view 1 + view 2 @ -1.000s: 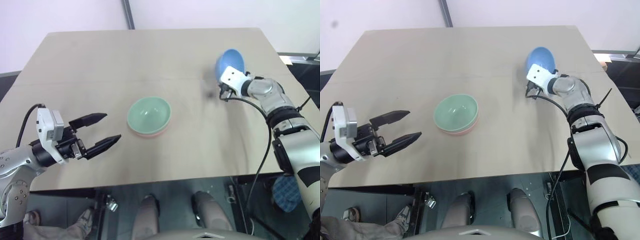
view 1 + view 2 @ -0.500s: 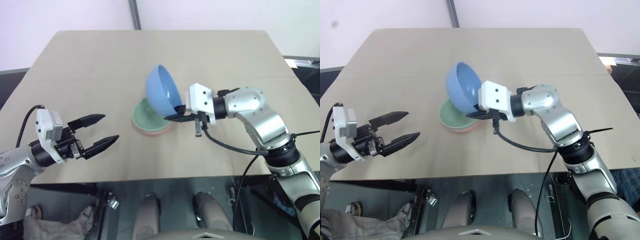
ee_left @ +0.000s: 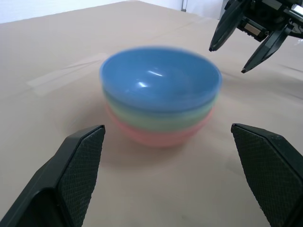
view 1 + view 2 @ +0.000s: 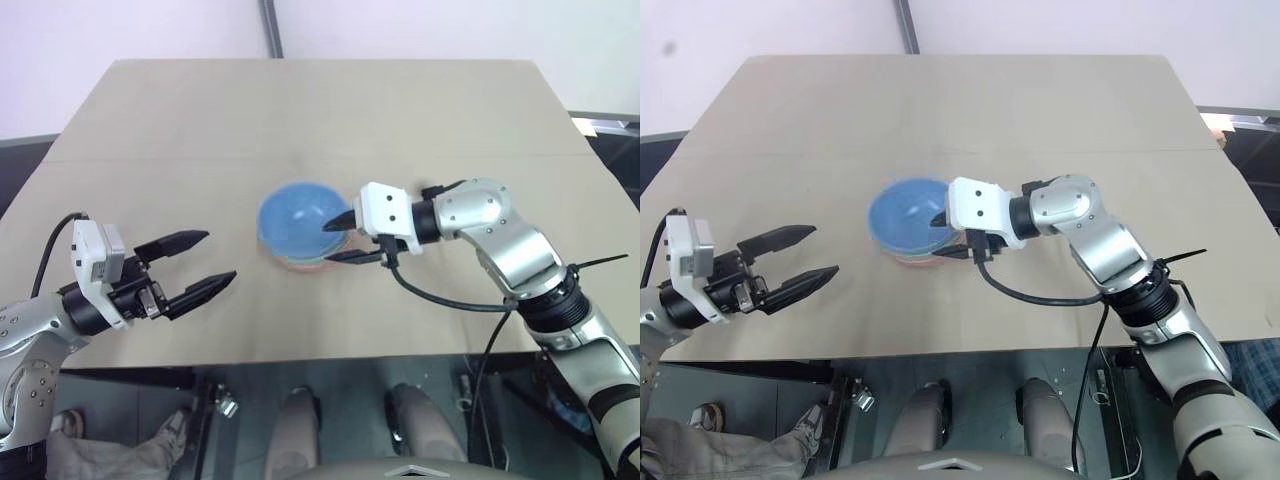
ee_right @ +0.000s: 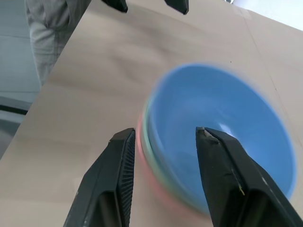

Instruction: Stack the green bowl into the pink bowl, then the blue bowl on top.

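Sitting topmost, the blue bowl (image 4: 298, 212) nests in the green bowl (image 3: 156, 115), itself inside the pink bowl (image 3: 156, 135), mid-worktop (image 4: 180, 130). Right pincer (image 4: 341, 239) straddles their rim, fingers apart; left pincer (image 4: 208, 262) gapes nearby.

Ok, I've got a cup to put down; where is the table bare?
Bare: the whole far half of the table behind the blue bowl, and the near right corner. Crowded: the middle, where the right hand flanks the bowl's rim and the left hand points in.
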Controlling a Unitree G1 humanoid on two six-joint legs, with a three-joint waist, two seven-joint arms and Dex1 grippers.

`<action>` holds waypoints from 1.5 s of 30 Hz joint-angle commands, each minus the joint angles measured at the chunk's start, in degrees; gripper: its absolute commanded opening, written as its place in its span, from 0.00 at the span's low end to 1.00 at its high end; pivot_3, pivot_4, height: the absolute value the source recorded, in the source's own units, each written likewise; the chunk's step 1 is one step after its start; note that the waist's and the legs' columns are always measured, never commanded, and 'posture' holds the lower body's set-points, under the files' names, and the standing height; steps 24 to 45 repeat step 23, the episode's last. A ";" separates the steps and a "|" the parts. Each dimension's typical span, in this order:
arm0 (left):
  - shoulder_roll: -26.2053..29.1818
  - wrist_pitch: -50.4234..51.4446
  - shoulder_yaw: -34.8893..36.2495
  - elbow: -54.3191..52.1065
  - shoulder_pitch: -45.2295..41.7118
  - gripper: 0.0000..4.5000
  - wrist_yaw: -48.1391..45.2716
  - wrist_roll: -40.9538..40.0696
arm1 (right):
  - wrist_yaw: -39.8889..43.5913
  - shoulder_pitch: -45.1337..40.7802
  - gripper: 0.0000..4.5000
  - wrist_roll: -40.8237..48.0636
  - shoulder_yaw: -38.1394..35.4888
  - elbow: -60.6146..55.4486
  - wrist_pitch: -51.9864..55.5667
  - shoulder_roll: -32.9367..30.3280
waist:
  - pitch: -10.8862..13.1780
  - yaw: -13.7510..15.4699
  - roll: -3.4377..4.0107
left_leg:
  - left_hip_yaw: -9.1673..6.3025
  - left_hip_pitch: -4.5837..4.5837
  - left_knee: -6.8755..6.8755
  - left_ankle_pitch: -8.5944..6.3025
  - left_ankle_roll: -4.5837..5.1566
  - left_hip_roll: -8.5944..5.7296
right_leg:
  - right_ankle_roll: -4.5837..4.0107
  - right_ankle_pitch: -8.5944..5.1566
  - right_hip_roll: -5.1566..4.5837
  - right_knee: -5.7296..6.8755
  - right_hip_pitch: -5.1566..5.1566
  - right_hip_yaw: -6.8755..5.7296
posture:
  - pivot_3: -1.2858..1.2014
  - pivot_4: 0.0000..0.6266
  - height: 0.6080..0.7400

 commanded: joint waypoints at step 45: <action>1.12 -1.51 7.70 -2.85 6.33 1.00 -1.62 -1.29 | -15.32 29.12 0.97 17.30 -32.94 -29.72 25.48 -20.03 | -0.11 1.37 -0.19 | 0.11 0.01 0.04 -0.01 0.01 0.00 | 0.25 -0.17 0.00 -0.08 0.00 0.11 | 0.52 0.24 1.00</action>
